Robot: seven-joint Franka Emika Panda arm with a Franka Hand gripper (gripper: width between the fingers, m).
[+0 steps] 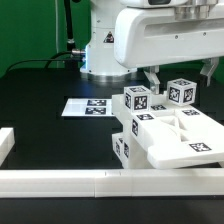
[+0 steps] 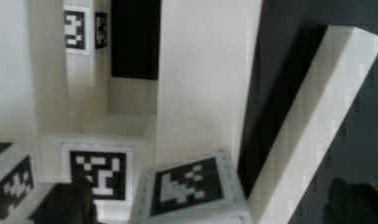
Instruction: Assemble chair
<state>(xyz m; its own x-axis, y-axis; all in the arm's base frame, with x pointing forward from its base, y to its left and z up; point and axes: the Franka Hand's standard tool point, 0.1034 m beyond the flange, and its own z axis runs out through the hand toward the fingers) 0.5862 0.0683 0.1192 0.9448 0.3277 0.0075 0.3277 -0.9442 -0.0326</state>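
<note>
Chair parts (image 1: 165,128), chunky white matte plastic blocks and a flat frame with black-and-white square tags, cluster directly below the gripper (image 1: 152,78) in the exterior view; its jaws hang wide open, gripping nothing. Wrist view: tagged cubes (image 2: 101,170) and a smooth, tilted white bar (image 2: 319,130) lie close beneath the dark fingertips (image 2: 65,203).
</note>
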